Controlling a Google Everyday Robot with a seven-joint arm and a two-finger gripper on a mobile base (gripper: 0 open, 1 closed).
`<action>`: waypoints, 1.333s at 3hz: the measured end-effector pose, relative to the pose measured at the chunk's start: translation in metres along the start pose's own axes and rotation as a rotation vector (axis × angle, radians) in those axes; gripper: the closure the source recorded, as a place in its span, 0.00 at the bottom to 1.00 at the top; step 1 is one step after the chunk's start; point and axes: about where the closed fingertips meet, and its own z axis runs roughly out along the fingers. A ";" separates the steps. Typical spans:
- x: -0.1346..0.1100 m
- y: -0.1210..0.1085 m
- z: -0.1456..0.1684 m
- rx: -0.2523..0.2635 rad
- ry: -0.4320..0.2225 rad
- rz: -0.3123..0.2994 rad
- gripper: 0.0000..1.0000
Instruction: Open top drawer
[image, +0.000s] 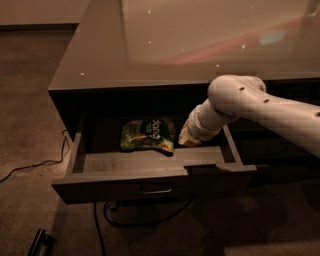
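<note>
You are looking at the top drawer (100, 189): dark grey-brown front, silvery metal pull (156, 190), lighter grey inside. The bag (147, 135) in it is green with white lettering and what may be orange patches. The gripper (189, 138), pale tan, sits inside the drawer just right of the bag, on a white arm (260, 102). The countertop (150, 45) is glossy grey with a pinkish streak, and the carpet (30, 100) is brown.
</note>
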 end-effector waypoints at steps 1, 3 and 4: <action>0.004 -0.003 0.020 -0.050 -0.007 -0.001 1.00; 0.018 0.039 0.041 -0.130 0.022 0.022 1.00; 0.027 0.060 0.042 -0.151 0.041 0.041 1.00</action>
